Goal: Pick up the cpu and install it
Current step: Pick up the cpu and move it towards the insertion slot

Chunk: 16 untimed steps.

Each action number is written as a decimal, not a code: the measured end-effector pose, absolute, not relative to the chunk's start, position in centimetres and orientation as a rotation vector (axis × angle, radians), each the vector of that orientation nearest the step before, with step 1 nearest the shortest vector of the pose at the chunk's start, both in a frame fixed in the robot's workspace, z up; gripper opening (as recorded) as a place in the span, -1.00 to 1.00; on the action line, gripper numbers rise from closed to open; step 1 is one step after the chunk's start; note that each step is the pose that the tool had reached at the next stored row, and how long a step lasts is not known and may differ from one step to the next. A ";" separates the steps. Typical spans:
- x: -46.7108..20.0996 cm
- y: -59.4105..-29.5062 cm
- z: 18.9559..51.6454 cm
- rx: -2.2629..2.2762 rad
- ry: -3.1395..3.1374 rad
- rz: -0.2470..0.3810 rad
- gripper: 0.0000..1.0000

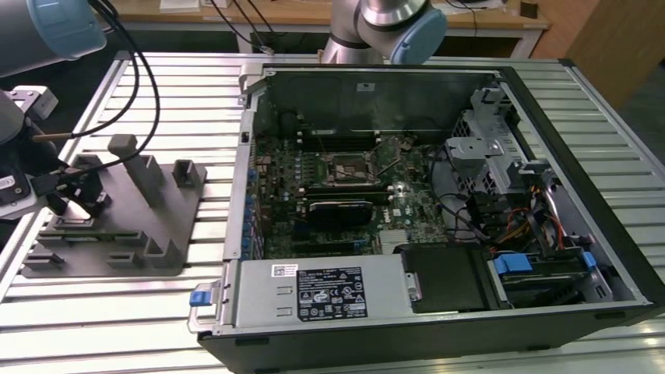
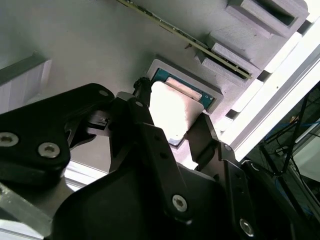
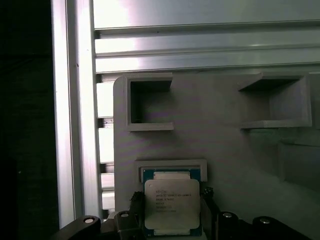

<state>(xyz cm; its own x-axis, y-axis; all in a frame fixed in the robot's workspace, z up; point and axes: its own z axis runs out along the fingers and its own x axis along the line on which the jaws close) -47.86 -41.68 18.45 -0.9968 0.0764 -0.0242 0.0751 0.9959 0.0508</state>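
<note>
- ok so my black two-finger pincer (image 1: 75, 202) is down at the exterior view's left side. It hangs over the grey plastic holder block (image 1: 156, 226) with the upright posts and slots.
- it's clenched on the small flat square cpu (image 2: 172, 112) with the silvery-grey metal top and thin green rim. In both wrist views there's a black finger (image 2: 150, 140) sitting flush against each of two opposite edges of the chip.
- the cpu is right at the shallow square pocket (image 3: 170, 164) moulded into the block, metal side up and roughly level. The pocket's raised lip peeks out past one edge of the chip. Whether the chip is seated in the pocket or a hair above it, I honestly can't tell.
- near that pocket the block has two box-shaped open slots (image 3: 150, 107) side by side, as seen in the first wrist view.
- the block lies flat on the ribbed aluminium table (image 1: 613, 132), just beside the black open-sided computer case (image 1: 582, 265). The case takes up the exterior view's middle and right.
- inside the case is the green motherboard (image 1: 410, 206), and on it the dark square socket frame (image 1: 348, 167), well apart from me and the chip.
- a silver power supply box (image 1: 322, 292) runs along the case's near edge. A bundle of coloured cables (image 1: 519, 226) sits toward the exterior view's right.
</note>
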 end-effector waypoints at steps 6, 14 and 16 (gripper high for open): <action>-47.9 -41.7 18.8 0.118 3.112 0.078 0.07; -47.9 -41.7 19.6 0.118 3.112 0.078 0.07; -47.9 -41.7 19.6 0.118 3.112 0.078 0.07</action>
<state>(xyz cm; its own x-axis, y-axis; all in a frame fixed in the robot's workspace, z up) -47.86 -41.68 19.57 -0.9968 0.0764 -0.0244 0.0751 0.9959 0.0508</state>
